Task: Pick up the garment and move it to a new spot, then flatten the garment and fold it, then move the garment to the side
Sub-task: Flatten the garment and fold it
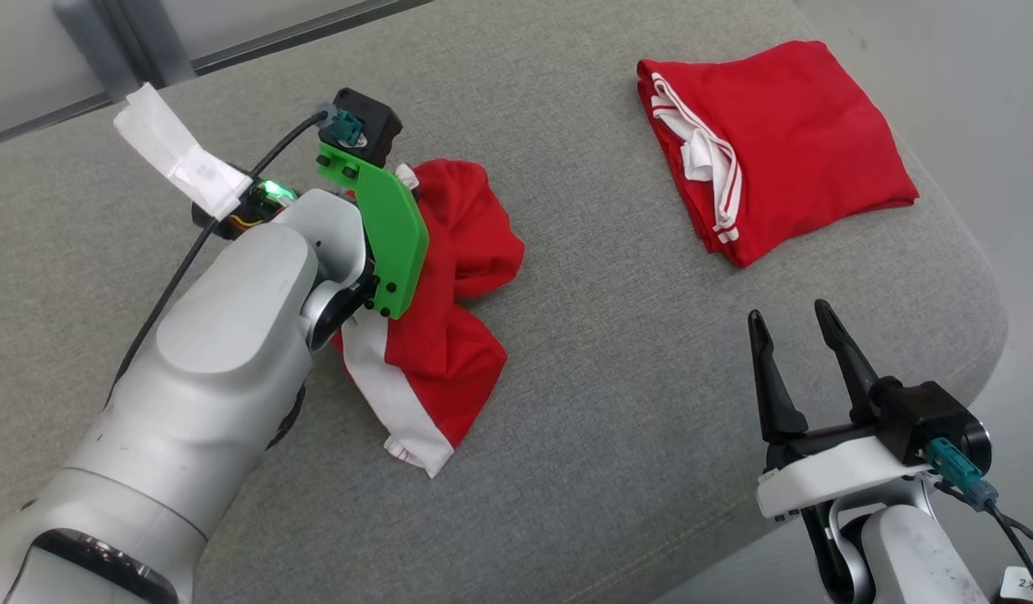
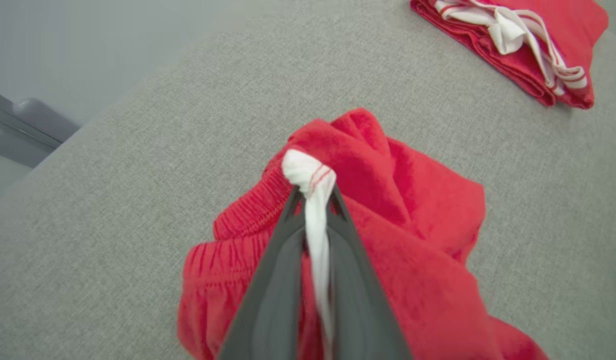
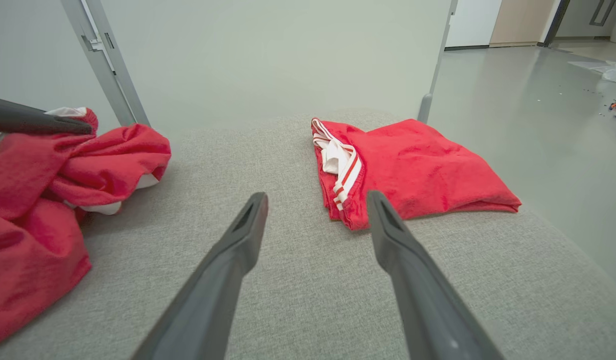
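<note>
The left gripper (image 2: pixel 313 192) clamps the crumpled garment (image 2: pixel 413 200) by its white trim. The right gripper (image 1: pixel 788 310) hovers; fingers apart.

Office-like or lab interior, pale partition wall (image 3: pixel 267 55) with metal frames (image 3: pixel 107 62), smooth grey floor (image 3: pixel 528 100), grey upholstered bench (image 3: pixel 308 300)

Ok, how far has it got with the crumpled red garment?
Early. A folded red garment already lies at the cushion's far right. In hand: the left tool is shut on the white trim of the crumpled garment, which mostly lies bunched on the cushion. The right tool is open, holding nothing. Left: moving, flattening, folding, setting aside.
</note>
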